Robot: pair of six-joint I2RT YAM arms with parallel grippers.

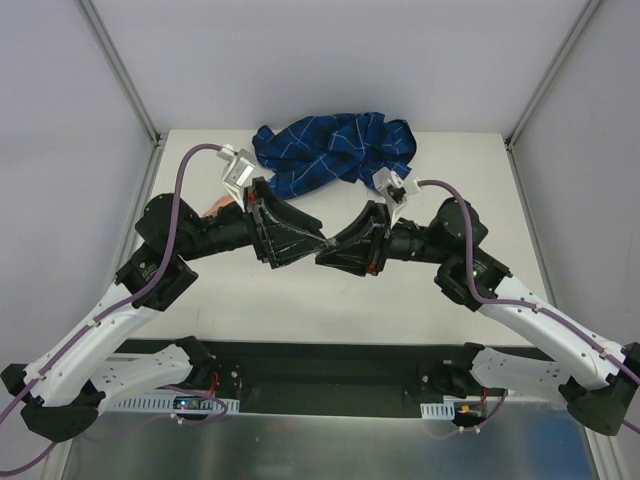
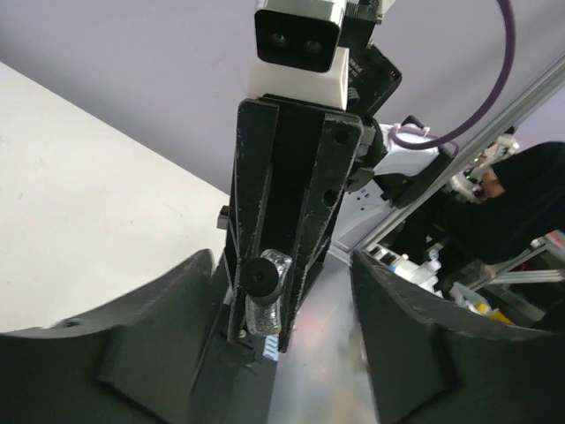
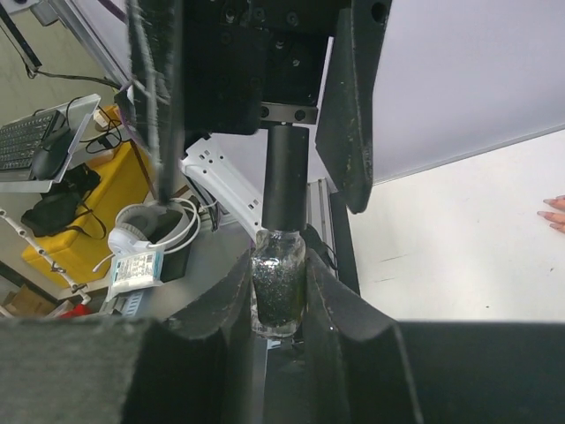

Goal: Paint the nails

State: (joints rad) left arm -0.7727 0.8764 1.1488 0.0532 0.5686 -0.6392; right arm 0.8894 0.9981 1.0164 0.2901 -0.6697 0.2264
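Nails (image 3: 546,213) on the dummy hand (image 1: 216,207) rest on the table (image 1: 420,300) beside my left arm (image 1: 195,238), well apart from the work, while my right gripper (image 3: 279,284) pinches the glitter polish bottle (image 3: 278,307) steady so my spread left gripper (image 2: 282,258) can close on its cap (image 3: 285,177).

The bottle (image 3: 278,296) sits between the fingers of the right claw (image 1: 323,258), its cap (image 3: 286,177) reaching into the gap of the left claw (image 1: 318,243), above the middle of the desk (image 1: 330,310). Beyond both claws, at the far edge, lies the shirt (image 1: 335,150). Left of the left claw, partly under its arm, the dummy hand (image 1: 217,208) rests on the desk, nails (image 3: 554,212) showing.
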